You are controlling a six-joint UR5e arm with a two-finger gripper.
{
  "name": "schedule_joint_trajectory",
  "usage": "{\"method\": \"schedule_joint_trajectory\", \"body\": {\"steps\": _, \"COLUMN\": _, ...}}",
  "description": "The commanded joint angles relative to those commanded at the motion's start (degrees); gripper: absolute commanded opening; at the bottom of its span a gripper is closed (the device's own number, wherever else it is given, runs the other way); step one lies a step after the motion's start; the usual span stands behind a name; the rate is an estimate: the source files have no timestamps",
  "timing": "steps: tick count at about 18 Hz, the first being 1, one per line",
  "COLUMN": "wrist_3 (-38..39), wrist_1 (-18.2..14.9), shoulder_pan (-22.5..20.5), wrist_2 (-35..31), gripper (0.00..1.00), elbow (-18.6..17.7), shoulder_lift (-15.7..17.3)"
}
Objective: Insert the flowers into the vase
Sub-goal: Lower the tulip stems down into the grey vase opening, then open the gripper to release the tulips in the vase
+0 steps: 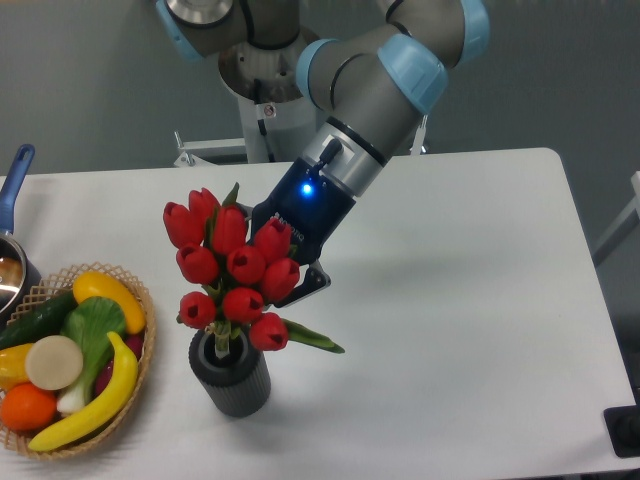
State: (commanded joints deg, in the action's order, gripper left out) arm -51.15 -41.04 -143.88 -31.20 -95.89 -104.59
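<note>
The flowers (232, 262), a bunch of red tulip buds with green stems and a long green leaf, stand upright with their stems in the mouth of the vase (232, 378). The vase is a small dark grey ribbed cylinder on the white table. My gripper (300, 284) is right behind and to the right of the bunch, at the height of the lower buds. One dark finger (313, 280) shows beside the buds and the other is hidden behind them. I cannot tell whether the jaws hold the stems.
A woven wicker basket (146, 340) with toy fruit and vegetables sits at the front left, close to the vase. A pot with a blue handle (16, 172) is at the left edge. The white table (470, 330) extends to the right.
</note>
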Motion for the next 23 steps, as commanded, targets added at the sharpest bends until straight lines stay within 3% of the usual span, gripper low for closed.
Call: {"method": "schedule_joint_trajectory", "body": {"steps": 23, "wrist_3": -4.39, "wrist_1": 0.17, "shoulder_pan": 1.05, "wrist_2": 0.0, "gripper": 0.4, "elbow": -5.18, "shoulder_lift": -5.1}}
